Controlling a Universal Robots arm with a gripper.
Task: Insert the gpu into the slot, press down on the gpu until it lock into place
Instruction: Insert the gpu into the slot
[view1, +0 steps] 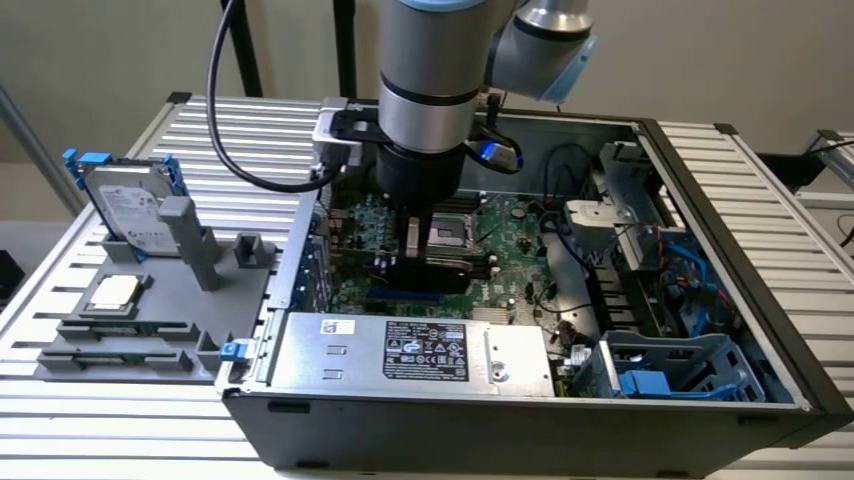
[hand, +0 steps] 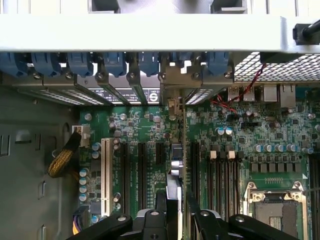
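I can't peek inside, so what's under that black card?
Under the gpu, a bit of the blue slot shows on the green motherboard. The gpu and gripper cover the rest of it.

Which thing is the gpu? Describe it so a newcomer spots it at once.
Start at the open computer case and follow the robot arm down to the gripper over the motherboard. The gpu is the small black card it holds on edge at the blue slot, unlike the large silver labelled power supply.
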